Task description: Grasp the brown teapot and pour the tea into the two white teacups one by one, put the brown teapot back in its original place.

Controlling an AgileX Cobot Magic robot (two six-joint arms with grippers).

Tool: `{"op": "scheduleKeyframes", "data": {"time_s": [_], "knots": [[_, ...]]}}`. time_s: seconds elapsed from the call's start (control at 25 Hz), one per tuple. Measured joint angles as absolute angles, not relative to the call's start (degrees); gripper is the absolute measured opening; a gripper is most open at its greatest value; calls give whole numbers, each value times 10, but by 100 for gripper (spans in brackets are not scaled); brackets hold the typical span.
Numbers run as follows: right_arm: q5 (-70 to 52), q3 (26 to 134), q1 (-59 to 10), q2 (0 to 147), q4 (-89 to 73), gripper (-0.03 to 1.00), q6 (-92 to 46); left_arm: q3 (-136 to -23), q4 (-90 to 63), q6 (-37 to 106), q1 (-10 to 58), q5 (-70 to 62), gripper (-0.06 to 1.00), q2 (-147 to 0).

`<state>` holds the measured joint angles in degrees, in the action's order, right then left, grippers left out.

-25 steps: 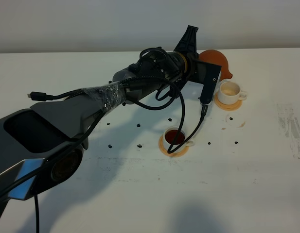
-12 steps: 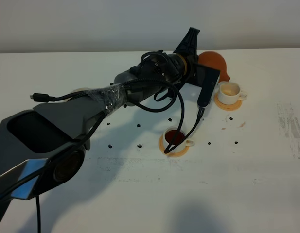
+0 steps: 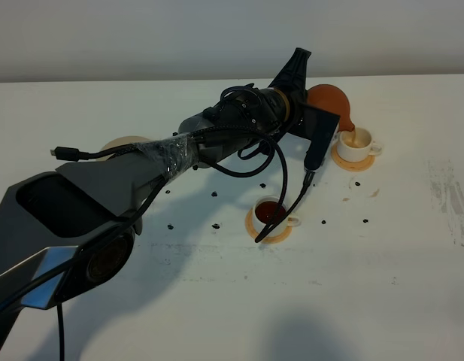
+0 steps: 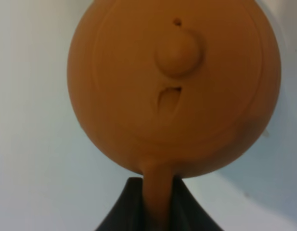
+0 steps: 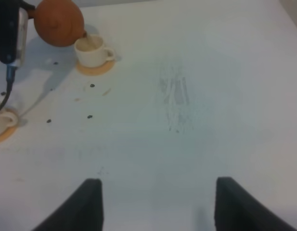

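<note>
Obs: near cup [image 3: 275,213] unchanged, full of tea [image 3: 271,209], on its coaster [image 3: 265,232]. At the far cup [image 3: 358,145], further right on a second coaster [image 3: 350,162], the teapot [image 3: 329,101] spout hung short of the rim a second ago. The pot has since tipped further. Its spout is now over the cup, with a thin stream running in.

Right tool [image 5: 155,204]: fingers wide apart, holding nothing, above the bench [image 3: 216,301] at near right.

Left tool [image 4: 155,202]: clamped tight on the teapot handle, pot carried clear of the bench.

Plate [image 3: 122,143]: far left, partly behind the arm.
</note>
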<state>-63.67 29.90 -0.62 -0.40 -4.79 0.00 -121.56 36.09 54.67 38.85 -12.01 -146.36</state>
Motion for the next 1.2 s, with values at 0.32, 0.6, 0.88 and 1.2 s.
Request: {"op": "scheduleKeyframes", "data": {"time_s": [0.32,0.6,0.88,1.2], "knots": [[-637,299,-6,-4,-48,49,0,-1216,377,548,389,-104,8,-1464],[-637,299,-6,-4,-48,49,0,-1216,393,548,389,-94,8,-1464],[-637,299,-6,-4,-48,49,0,-1216,420,550,389,-83,8,-1464],[-637,299,-6,-4,-48,49,0,-1216,425,557,389,-74,8,-1464]]}}
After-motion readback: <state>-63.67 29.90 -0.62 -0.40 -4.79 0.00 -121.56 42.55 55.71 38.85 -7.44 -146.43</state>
